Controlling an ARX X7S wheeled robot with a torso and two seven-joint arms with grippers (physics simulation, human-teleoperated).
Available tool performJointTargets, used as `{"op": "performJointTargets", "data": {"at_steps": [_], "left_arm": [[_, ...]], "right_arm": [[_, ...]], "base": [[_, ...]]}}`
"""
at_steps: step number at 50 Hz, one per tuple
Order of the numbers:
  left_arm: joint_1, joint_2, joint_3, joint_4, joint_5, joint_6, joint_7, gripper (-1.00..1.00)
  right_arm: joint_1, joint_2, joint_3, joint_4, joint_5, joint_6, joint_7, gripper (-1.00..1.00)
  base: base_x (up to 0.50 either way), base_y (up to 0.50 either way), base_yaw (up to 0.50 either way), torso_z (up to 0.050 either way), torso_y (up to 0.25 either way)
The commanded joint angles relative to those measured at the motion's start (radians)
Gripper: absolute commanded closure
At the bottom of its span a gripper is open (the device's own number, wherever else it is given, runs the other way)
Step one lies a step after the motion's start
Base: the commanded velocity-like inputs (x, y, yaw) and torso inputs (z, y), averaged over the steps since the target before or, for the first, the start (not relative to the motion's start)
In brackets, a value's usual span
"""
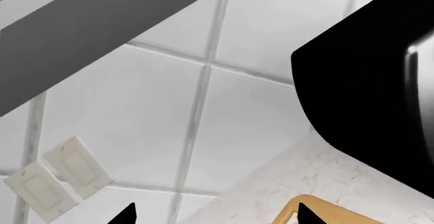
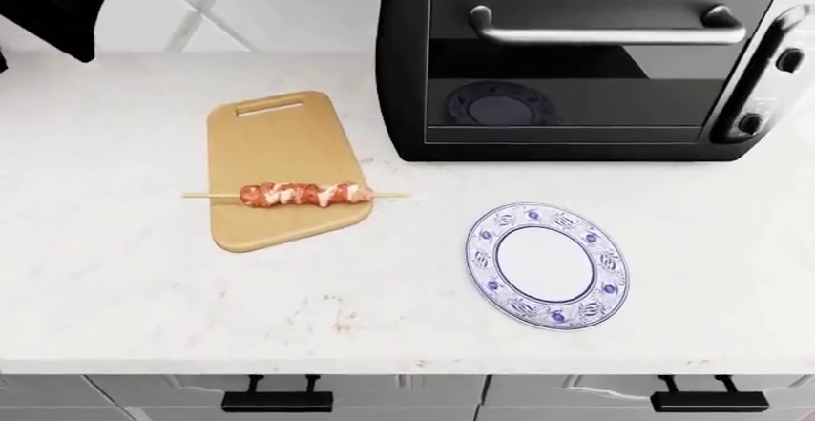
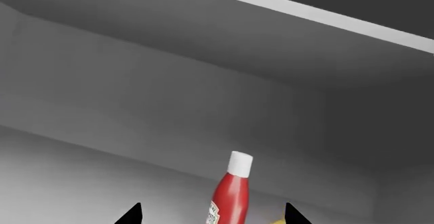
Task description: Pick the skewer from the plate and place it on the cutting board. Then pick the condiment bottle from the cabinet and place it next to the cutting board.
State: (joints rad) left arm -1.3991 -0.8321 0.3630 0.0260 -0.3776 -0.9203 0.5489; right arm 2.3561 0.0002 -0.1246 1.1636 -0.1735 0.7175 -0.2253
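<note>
The skewer (image 2: 300, 194) lies across the near end of the cutting board (image 2: 282, 144) in the head view, its stick ends sticking out on both sides. The plate (image 2: 482, 249) is bare, to the right of the board. My left gripper (image 1: 217, 219) is open and empty, raised by the tiled wall above the board's corner (image 1: 291, 211). My right gripper (image 3: 211, 216) is open inside the cabinet. The condiment bottle (image 3: 230, 196), red with a white cap and label, stands upright beyond its fingertips (image 3: 130, 214), not yet between them.
A black toaster oven (image 2: 586, 58) stands at the back of the counter, right of the board, also in the left wrist view (image 1: 373, 82). A wall outlet (image 1: 54, 178) is on the tiles. A yellow object (image 3: 279, 221) sits beside the bottle. My left arm (image 2: 57, 1) is at the far left.
</note>
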Motion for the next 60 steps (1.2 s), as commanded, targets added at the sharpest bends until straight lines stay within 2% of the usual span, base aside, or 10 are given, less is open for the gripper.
{"op": "performJointTargets", "data": {"at_steps": [1,36,49,60], "left_arm": [[-0.017,0.003,0.012,-0.01,0.01,0.002,0.001,-1.0],[-0.017,-0.001,0.037,-0.014,0.026,-0.005,-0.004,-1.0],[-0.019,-0.002,0.043,-0.009,0.027,-0.007,-0.004,-1.0],[-0.007,-0.002,0.049,-0.011,0.031,0.005,-0.005,-1.0]], "right_arm": [[0.0,0.0,0.035,0.003,-0.051,0.002,-0.004,-1.0],[0.0,0.021,0.081,-0.016,-0.092,0.013,0.006,-1.0],[0.0,0.029,0.082,0.043,-0.033,0.02,0.03,-1.0],[0.0,0.059,0.093,0.08,0.036,0.103,0.057,-1.0]], "base": [[0.2,0.0,0.0,0.0,0.0],[0.2,0.0,0.0,0.0,0.0],[0.2,0.0,0.0,0.0,0.0],[0.2,0.0,0.0,0.0,0.0]]}}
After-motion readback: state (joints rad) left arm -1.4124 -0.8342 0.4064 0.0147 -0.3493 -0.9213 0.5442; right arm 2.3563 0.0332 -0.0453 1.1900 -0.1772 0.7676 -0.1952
